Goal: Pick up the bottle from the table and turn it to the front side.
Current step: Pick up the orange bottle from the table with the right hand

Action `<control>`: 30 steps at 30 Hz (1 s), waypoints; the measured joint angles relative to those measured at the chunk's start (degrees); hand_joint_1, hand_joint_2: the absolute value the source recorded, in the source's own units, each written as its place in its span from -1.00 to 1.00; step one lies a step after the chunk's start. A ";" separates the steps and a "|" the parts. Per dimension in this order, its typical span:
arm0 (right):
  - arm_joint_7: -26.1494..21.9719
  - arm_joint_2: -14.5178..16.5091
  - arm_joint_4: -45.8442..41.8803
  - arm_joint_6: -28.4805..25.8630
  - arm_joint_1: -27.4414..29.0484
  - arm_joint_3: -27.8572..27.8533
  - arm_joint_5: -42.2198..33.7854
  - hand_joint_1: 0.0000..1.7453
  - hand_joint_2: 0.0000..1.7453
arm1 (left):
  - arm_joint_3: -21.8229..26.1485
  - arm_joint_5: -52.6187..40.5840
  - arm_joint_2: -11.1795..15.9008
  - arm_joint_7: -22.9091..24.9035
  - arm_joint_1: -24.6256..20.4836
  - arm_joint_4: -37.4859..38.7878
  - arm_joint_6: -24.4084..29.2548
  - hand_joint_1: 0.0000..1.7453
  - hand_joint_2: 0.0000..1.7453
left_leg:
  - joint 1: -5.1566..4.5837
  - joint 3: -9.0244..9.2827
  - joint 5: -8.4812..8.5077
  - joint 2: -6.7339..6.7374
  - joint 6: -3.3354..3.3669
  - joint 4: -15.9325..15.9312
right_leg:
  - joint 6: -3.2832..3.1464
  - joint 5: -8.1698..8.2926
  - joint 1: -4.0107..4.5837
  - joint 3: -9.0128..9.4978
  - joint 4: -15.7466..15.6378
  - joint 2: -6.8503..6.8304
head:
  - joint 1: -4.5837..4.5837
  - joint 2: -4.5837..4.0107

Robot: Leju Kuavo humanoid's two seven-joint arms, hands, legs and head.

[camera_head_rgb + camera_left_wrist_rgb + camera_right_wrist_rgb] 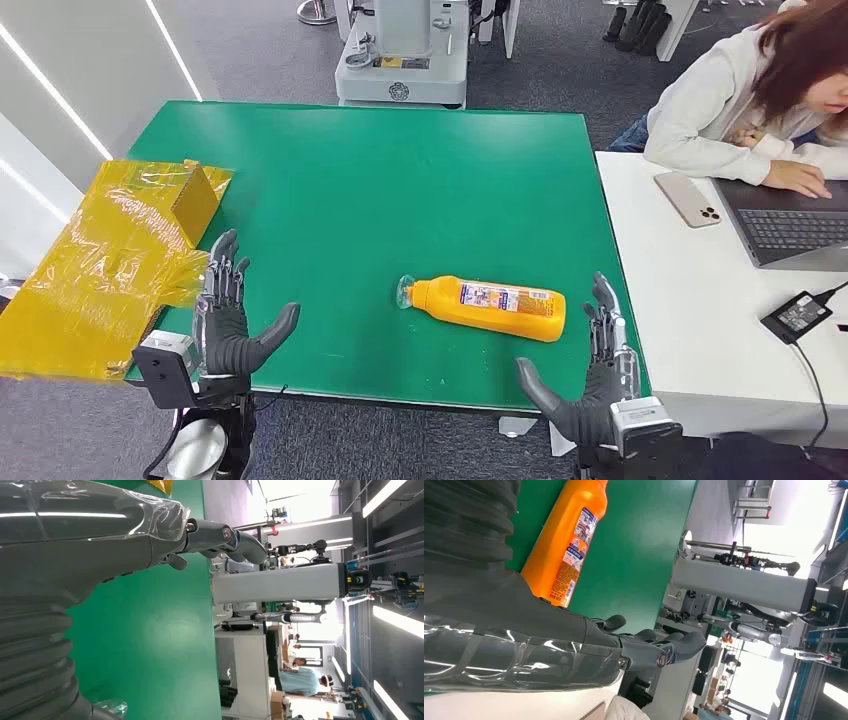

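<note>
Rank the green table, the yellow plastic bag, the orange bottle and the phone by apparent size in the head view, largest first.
1. green table
2. yellow plastic bag
3. orange bottle
4. phone

The phone lies farther from the camera, so its true size relative to the bottle is less sure.

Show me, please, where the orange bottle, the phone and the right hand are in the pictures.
orange bottle point(490, 307), head view, on the middle of its label.
phone point(687, 198), head view, on the middle of its back.
right hand point(595, 375), head view, on the palm, open near the table edge.
</note>
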 joint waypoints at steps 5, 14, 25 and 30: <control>1.81 0.00 0.14 0.80 -0.62 0.06 1.38 -1.00 1.00 | 0.00 0.03 -0.02 0.00 -0.03 0.00 -0.06 -1.00 1.00 | 0.00 0.00 0.00 0.01 0.00 0.00 | 0.00 0.00 0.00 0.00 0.00 0.01 | 0.00 0.00; 16.05 -1.97 10.77 3.68 -16.65 2.45 20.25 -1.00 1.00 | -1.76 1.02 -0.85 1.34 -2.06 0.92 -2.88 -1.00 1.00 | 0.00 0.03 0.15 0.23 0.00 0.02 | -0.01 0.16 0.00 -0.02 0.00 0.24 | 0.00 0.00; 19.49 -9.87 38.95 6.50 -41.67 9.72 15.10 -1.00 1.00 | -5.14 6.60 -0.03 1.21 -8.86 8.67 -4.50 -1.00 1.00 | -0.01 -0.15 0.47 0.18 0.08 0.07 | 0.08 0.49 -0.01 -0.18 0.00 0.22 | 0.01 0.00; 22.21 -12.02 43.69 9.65 -45.01 12.58 13.60 -1.00 1.00 | -5.79 8.54 0.44 1.44 -9.96 10.55 -5.23 -1.00 1.00 | -0.01 -0.28 0.44 0.19 0.10 0.07 | 0.09 0.48 -0.01 -0.31 0.00 0.24 | 0.01 0.00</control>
